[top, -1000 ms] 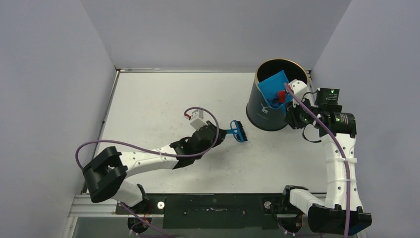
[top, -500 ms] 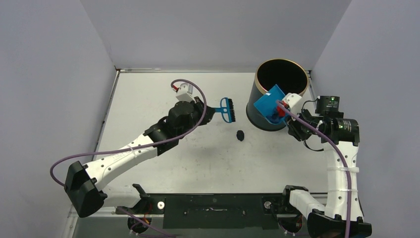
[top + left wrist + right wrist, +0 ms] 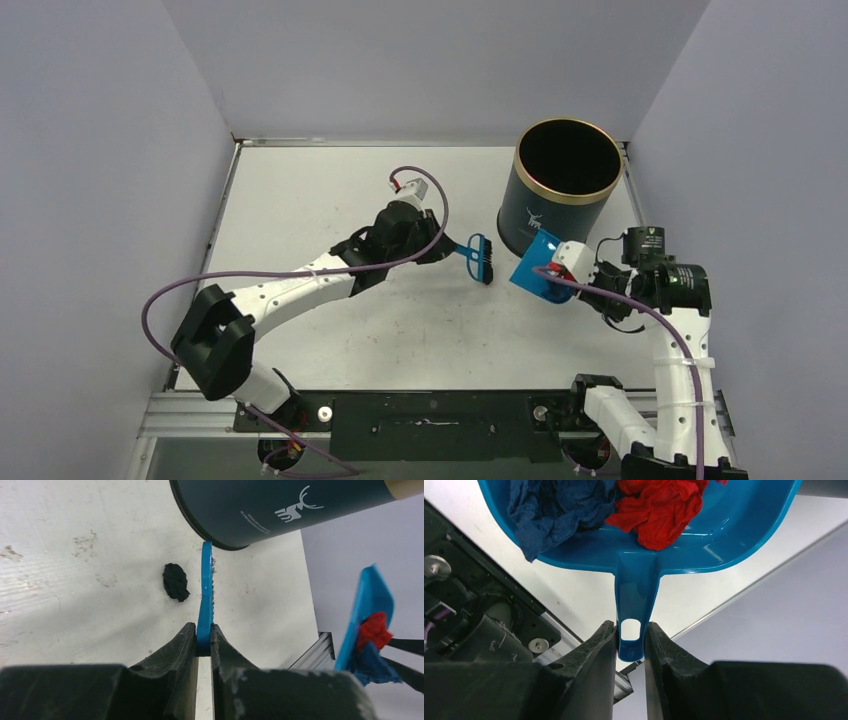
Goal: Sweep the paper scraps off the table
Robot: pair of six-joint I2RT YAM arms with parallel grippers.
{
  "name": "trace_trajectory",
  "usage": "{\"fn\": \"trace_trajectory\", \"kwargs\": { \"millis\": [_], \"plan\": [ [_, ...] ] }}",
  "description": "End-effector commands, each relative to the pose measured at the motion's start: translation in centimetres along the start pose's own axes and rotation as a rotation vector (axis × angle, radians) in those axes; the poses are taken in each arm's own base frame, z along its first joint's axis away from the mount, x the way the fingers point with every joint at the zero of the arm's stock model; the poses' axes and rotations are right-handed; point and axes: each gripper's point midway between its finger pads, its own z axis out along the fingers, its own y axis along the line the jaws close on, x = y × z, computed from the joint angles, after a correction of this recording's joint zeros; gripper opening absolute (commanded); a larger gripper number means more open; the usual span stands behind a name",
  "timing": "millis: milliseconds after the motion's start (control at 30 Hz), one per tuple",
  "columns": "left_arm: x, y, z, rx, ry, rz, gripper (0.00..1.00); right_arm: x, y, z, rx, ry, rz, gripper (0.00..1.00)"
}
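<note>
- Lying on the white rectangular table (image 3: 75,605), a small black crumpled paper scrap (image 3: 176,582) sits just left of the brush head in the left wrist view, near the bin's base.
- A red paper scrap (image 3: 656,510) and a dark blue paper scrap (image 3: 551,510) rest inside the blue plastic dustpan (image 3: 724,535).
- The left gripper (image 3: 202,635) is clenched on the handle of the blue hand brush with black bristles (image 3: 205,590).
- The right gripper (image 3: 630,635) grasps the dustpan's handle, just beside the dark blue cylindrical bin with a gold rim (image 3: 560,190).

top: overhead; whole table (image 3: 300,200) | left wrist: close along brush (image 3: 205,595); dustpan (image 3: 370,610) beyond | right wrist: close along dustpan
</note>
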Motion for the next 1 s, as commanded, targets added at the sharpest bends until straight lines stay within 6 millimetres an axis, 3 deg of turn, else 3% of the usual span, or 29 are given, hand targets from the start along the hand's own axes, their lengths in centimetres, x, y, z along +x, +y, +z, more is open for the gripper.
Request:
{"fn": "trace_trajectory", "kwargs": {
  "millis": [0, 233, 333, 433, 600, 800, 867, 967],
  "plan": [
    [-1.2, -4.0, 1.3, 0.179, -0.010, -0.044, 0.00, 1.8, 1.3, 1.5, -0.046, 0.066, -0.110, 0.05],
    [-0.4, -3.2, 6.0, 0.150, 0.021, -0.112, 0.00, 3.4, 2.3, 3.4, -0.129, 0.133, -0.150, 0.05],
    [-0.5, -1.4, 7.6, 0.085, 0.029, -0.119, 0.00, 3.6, 1.9, 3.7, -0.142, 0.159, -0.143, 0.05],
    [-0.2, 0.9, 7.8, 0.014, 0.031, -0.126, 0.00, 3.7, 1.4, 4.1, -0.146, 0.181, -0.144, 0.05],
    [-0.3, 4.3, 5.5, -0.056, 0.049, -0.122, 0.00, 3.3, 1.6, 5.4, -0.150, 0.200, -0.166, 0.05],
    [-1.3, 8.1, 0.3, -0.131, 0.053, -0.094, 0.00, 1.8, 2.7, 8.1, -0.116, 0.245, -0.220, 0.05],
    [-1.8, 8.9, -1.4, -0.150, 0.045, -0.059, 0.00, 1.3, 3.0, 9.0, -0.110, 0.260, -0.230, 0.05],
    [-3.2, 8.2, -3.9, -0.121, 0.031, -0.022, 0.00, 0.5, 3.2, 9.9, -0.124, 0.256, -0.229, 0.05]
  ]
}}
